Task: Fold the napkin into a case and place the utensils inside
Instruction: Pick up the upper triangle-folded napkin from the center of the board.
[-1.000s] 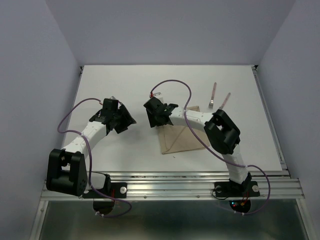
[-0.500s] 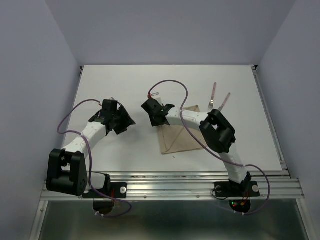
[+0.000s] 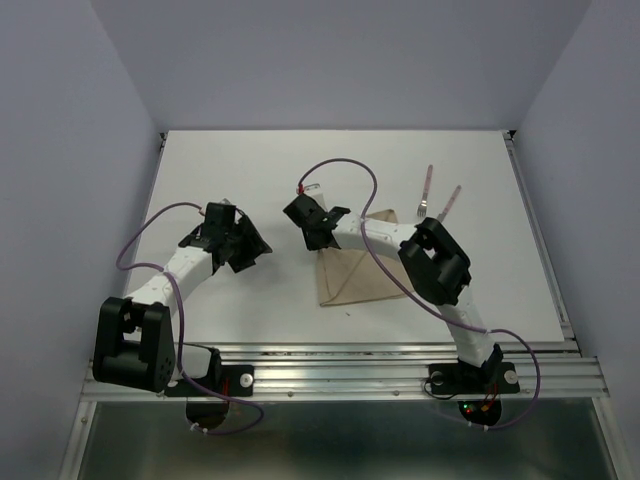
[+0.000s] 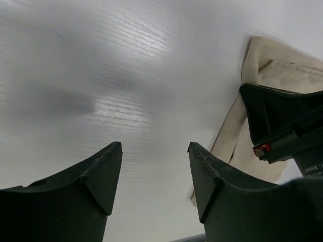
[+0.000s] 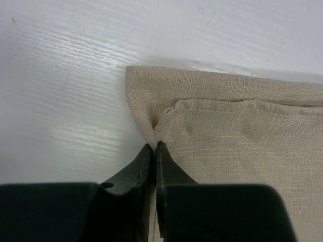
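The tan napkin (image 3: 362, 274) lies folded on the white table, right of centre. My right gripper (image 5: 154, 146) is shut on its left edge near the far corner, and the cloth (image 5: 242, 136) puckers at the fingertips. In the top view that gripper (image 3: 324, 246) sits at the napkin's upper left corner. My left gripper (image 3: 254, 246) hovers open over bare table to the napkin's left, nothing between its fingers (image 4: 155, 148). Its camera shows the napkin (image 4: 233, 132) and the right gripper's black body (image 4: 282, 121). The utensils, a fork (image 3: 426, 190) and a knife (image 3: 450, 203) with pinkish handles, lie beyond the napkin at the back right.
The white table (image 3: 270, 160) is boxed in by pale walls on three sides. A metal rail (image 3: 340, 365) runs along its near edge, where both arm bases are bolted. Purple cables loop above each arm.
The right gripper's jaws have closed onto the napkin's edge after shifting slightly left. The left arm has barely moved.
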Available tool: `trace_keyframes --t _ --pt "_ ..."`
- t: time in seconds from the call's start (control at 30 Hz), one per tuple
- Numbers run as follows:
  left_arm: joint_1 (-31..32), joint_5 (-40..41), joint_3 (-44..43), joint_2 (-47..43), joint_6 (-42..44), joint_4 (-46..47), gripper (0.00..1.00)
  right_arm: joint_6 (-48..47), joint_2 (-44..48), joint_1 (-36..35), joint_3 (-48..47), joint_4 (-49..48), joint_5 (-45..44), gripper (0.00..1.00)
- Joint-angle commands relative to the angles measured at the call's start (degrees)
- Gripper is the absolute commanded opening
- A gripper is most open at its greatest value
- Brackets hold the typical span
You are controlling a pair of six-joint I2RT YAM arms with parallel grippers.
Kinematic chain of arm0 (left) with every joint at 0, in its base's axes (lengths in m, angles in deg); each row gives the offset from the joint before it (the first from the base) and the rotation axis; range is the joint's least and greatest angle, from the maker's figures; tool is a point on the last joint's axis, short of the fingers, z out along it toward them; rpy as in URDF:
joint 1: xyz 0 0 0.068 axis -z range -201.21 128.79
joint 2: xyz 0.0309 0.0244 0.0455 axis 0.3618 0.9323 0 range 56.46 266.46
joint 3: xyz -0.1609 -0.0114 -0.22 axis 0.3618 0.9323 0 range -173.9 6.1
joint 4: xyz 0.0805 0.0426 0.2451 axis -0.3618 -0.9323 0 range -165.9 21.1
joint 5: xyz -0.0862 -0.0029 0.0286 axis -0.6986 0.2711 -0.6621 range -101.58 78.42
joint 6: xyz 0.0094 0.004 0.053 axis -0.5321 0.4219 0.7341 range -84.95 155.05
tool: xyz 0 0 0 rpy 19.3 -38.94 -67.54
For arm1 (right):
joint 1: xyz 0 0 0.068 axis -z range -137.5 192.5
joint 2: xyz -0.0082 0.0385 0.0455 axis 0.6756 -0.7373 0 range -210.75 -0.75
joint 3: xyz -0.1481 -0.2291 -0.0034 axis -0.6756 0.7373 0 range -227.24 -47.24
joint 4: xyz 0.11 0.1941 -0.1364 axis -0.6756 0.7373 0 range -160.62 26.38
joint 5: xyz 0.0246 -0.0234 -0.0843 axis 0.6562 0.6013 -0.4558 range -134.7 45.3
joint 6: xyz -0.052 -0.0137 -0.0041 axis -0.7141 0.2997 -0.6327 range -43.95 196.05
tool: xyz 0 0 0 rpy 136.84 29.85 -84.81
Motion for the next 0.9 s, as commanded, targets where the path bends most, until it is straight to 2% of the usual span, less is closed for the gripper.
trace_keyframes --t 0.0,0.07,0.13,0.27,0.33,0.53,0.77,0.87 --pt "-0.3 -0.8 1.2 -0.9 1.1 1.5 0.66 1.0 -0.8 0.4 -1.7 -1.4 -0.3 0.05" --pt "-0.2 -2.4 1.7 -0.7 1.1 2.6 0.66 1.5 -0.5 1.0 -1.1 -1.8 0.7 0.01" --pt "-0.1 -4.6 3.3 -1.2 1.2 5.2 0.68 2.3 0.4 2.7 -0.4 -3.0 2.3 0.01" --pt "3.0 -11.4 6.5 -2.1 0.7 11.8 0.94 3.1 2.2 4.8 2.1 -6.5 8.0 0.01" --pt "6.2 -12.7 6.9 -1.4 0.8 14.9 0.99 3.9 2.9 5.4 2.2 -7.1 9.8 0.01" --pt "12.5 -14.2 5.3 5.5 1.0 20.8 0.98 5.4 4.6 5.9 2.2 -8.5 14.1 0.01" --pt "15.8 -16.6 3.2 13.4 1.3 25.6 0.94 6.1 5.9 6.5 2.6 -8.8 15.9 0.01" --pt "16.8 -17.1 2.3 15.7 0.3 27.0 0.89 6.1 6.4 6.5 3.0 -9.0 16.0 0.01"
